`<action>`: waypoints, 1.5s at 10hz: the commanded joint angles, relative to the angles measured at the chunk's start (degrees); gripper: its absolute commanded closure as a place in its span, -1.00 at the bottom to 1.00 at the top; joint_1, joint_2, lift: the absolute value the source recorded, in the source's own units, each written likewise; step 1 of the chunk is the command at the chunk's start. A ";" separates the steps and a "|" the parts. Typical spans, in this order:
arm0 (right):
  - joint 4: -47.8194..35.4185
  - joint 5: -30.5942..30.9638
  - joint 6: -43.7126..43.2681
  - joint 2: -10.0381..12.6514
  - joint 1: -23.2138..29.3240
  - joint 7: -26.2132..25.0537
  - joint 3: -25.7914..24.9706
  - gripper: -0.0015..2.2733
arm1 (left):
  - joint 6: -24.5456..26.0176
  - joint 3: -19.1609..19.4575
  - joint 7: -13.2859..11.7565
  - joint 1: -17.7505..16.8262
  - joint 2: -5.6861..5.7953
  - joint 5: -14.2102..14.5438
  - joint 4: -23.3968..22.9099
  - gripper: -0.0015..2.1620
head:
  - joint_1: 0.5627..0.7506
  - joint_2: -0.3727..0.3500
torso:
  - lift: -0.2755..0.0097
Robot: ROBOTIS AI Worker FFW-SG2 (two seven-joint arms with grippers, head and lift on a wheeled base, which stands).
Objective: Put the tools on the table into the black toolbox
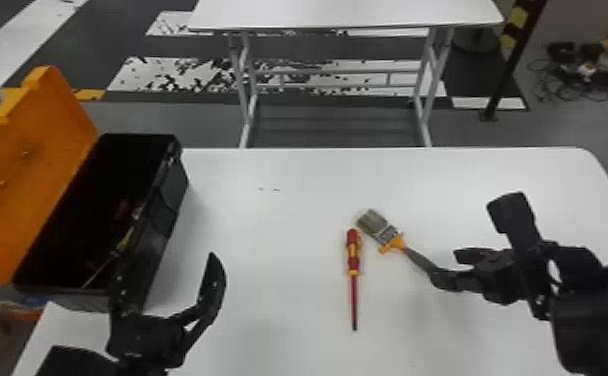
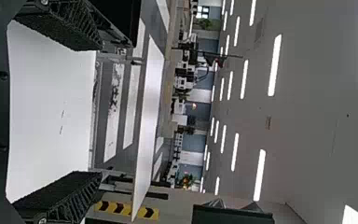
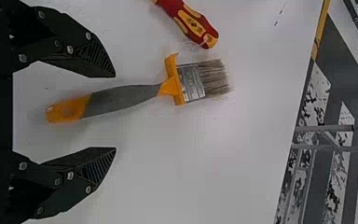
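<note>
On the white table lies a paintbrush (image 1: pixel 381 231), its bristles toward the table's far left and its grey handle running under my right gripper (image 1: pixel 450 267). That gripper stands open; in the right wrist view the paintbrush (image 3: pixel 126 97) lies between the spread fingers of the right gripper (image 3: pixel 115 112), untouched. A red and yellow screwdriver (image 1: pixel 353 255) lies just left of the brush. The black toolbox (image 1: pixel 160 210) stands open at the left, some items dim inside. My left gripper (image 1: pixel 203 300) is beside its near right corner, open and holding nothing; the left wrist view shows the left gripper (image 2: pixel 98 109) spread too.
The toolbox's orange lid (image 1: pixel 33 165) leans back to the left. Small dark marks are on the white table (image 1: pixel 278 215). Beyond its far edge stands a second white table (image 1: pixel 343 12), with a dark post and cables on the floor to the right.
</note>
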 commanded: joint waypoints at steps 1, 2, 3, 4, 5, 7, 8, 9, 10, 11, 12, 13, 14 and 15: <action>0.46 -0.49 0.00 -0.81 -0.14 0.03 -0.05 -0.47 | 0.00 -0.17 0.00 0.00 -0.05 -0.16 -0.02 -0.97 | 0.41 0.18 | 0.41; 0.81 -0.58 -0.17 -0.90 -0.22 0.64 -0.13 -0.11 | 0.00 -0.26 0.00 0.00 -0.05 -0.16 -0.02 -0.97 | 0.41 0.15 | 0.41; 0.90 -0.66 -0.17 -0.90 -0.14 0.73 -0.13 0.26 | 0.00 -0.35 0.09 0.00 -0.05 -0.16 -0.11 -0.97 | 0.41 0.14 | 0.41; 0.99 -0.75 -0.17 -0.81 -0.14 0.73 -0.13 0.60 | 0.00 -0.44 0.09 0.00 -0.05 -0.16 -0.20 -0.97 | 0.41 0.13 | 0.41; 0.99 -0.84 -0.35 -0.81 -0.14 0.73 -0.13 0.86 | 0.00 -0.44 0.09 0.00 0.04 -0.16 -0.11 -0.97 | 0.41 0.13 | 0.41; 0.90 -0.93 -0.17 -0.81 -0.14 1.52 -0.48 0.98 | 0.00 -0.44 0.09 0.00 0.13 -0.16 -0.20 -0.97 | 0.41 0.14 | 0.41; 0.90 -1.28 0.00 -0.64 -0.14 1.34 -0.84 0.98 | 0.00 -0.44 0.09 0.00 0.21 -0.16 -0.20 -0.97 | 0.41 0.14 | 0.41; 0.73 -1.28 0.00 -0.64 -0.05 1.43 -0.92 0.98 | 0.00 -0.44 0.09 0.00 0.39 -0.07 -0.20 -0.97 | 0.41 0.13 | 0.41; 0.55 -1.28 0.00 -0.64 0.04 1.43 -0.84 0.98 | 0.00 -0.44 0.09 0.00 0.39 -0.07 -0.29 -0.97 | 0.41 0.13 | 0.41; 0.46 -1.37 0.00 -0.55 0.22 1.43 -0.84 0.98 | 0.00 -0.44 0.09 0.00 0.39 -0.07 -0.29 -0.97 | 0.41 0.13 | 0.41; -0.33 -1.98 0.36 -0.46 0.39 1.43 -1.36 0.98 | 0.00 -0.44 0.09 0.00 0.39 -0.07 -0.37 -0.97 | 0.41 0.13 | 0.41; -1.65 -3.92 1.59 -0.46 0.66 1.43 -2.33 0.98 | 0.00 -0.44 0.09 0.00 0.39 -0.07 -0.37 -0.97 | 0.41 0.13 | 0.41; -2.79 -4.27 1.94 -0.46 1.10 1.43 -2.95 0.98 | 0.00 -0.44 0.09 0.00 0.39 -0.07 -0.37 -0.97 | 0.41 0.13 | 0.41; -4.11 -5.15 1.94 -0.46 1.62 1.43 -3.65 0.98 | 0.00 -0.44 0.09 0.00 0.39 -0.07 -0.29 -0.97 | 0.41 0.13 | 0.41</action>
